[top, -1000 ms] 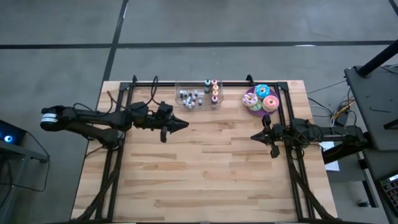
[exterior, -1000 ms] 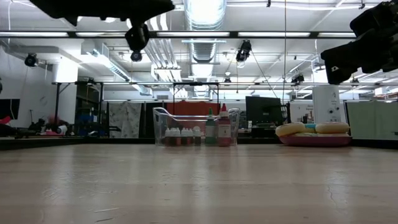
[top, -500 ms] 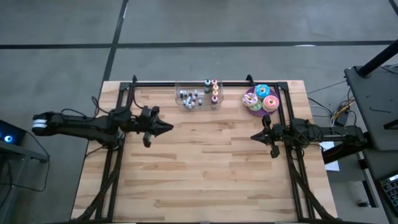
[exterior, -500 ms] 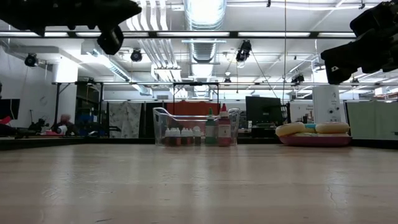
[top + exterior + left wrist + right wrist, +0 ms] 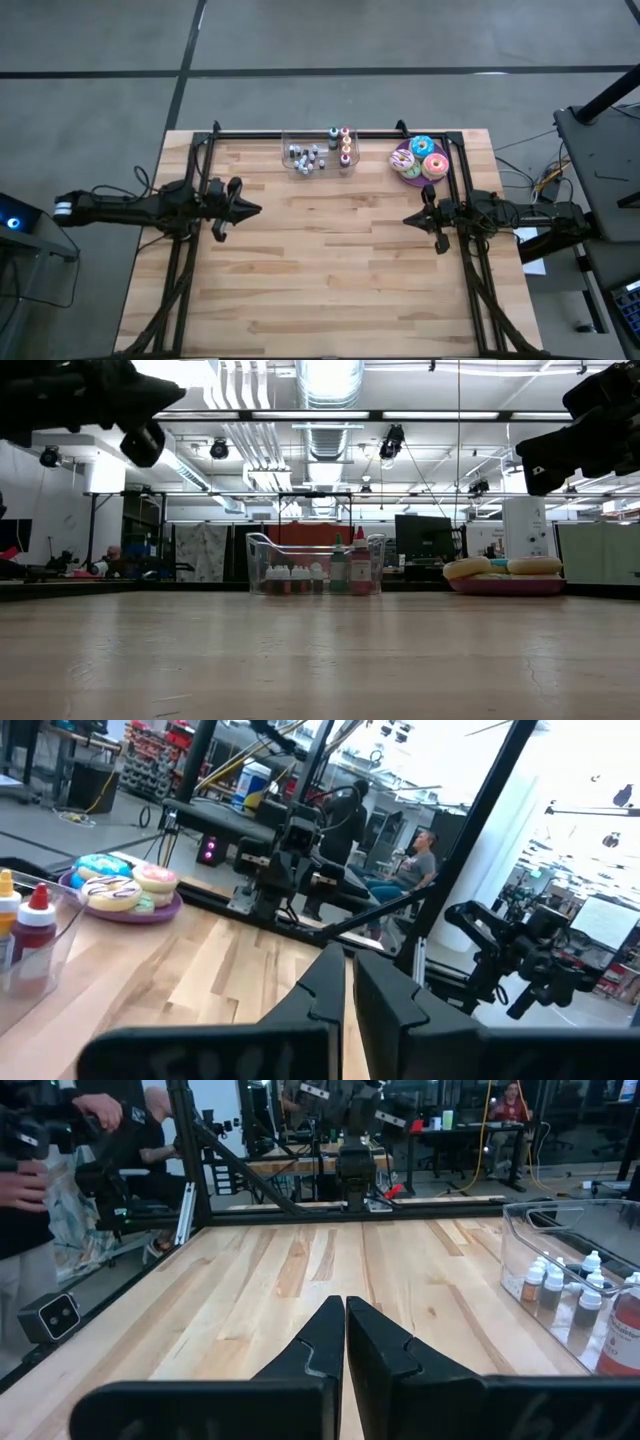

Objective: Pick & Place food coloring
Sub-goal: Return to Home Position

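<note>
Homing step: food coloring binned at 12 o'clock of worktop; left pincer at 9, right pincer at 3, both closed, empty; next, parking only.

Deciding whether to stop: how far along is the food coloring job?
Done: the small bottles stand inside the clear bin. In hand: nothing; the left gripper and right gripper are shut and empty, at opposite sides of the table. Left: no bottle shows outside the bin, so probably only parking the arms.
</note>
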`<state>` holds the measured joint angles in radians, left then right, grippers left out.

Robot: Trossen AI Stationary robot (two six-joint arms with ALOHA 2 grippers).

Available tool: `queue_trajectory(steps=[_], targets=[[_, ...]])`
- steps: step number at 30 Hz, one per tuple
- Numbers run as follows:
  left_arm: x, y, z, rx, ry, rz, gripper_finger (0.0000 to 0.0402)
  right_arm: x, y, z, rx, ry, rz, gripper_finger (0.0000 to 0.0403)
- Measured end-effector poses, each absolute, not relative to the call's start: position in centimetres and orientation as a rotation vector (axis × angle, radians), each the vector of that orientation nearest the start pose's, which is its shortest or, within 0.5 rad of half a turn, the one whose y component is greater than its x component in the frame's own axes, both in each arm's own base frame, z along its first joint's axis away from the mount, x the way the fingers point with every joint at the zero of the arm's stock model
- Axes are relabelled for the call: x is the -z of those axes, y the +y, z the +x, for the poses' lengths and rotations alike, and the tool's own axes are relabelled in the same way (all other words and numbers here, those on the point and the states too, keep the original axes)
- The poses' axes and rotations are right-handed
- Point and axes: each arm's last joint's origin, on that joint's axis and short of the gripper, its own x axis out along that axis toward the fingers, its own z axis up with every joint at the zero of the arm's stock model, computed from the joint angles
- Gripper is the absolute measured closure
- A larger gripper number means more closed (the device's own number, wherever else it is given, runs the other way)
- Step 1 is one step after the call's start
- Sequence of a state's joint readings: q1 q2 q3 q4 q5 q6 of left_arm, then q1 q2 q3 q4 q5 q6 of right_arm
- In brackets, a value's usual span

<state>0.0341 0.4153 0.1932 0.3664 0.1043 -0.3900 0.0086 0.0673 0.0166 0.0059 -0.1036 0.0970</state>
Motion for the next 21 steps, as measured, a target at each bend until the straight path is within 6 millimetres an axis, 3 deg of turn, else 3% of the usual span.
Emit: queue_trajectory(steps=[9,21], targets=[[-20.4,0.0,11.1,0.093,-0.095,-0.312,0.0402,-16.4,0.4,10.1,-0.110,0.050,0.099,0.0394],[-19.6,0.3,10.1,-0.051,-0.035,-0.238,0.0402,-16.4,0.4,10.1,-0.110,0.051,0.099,0.0394]])
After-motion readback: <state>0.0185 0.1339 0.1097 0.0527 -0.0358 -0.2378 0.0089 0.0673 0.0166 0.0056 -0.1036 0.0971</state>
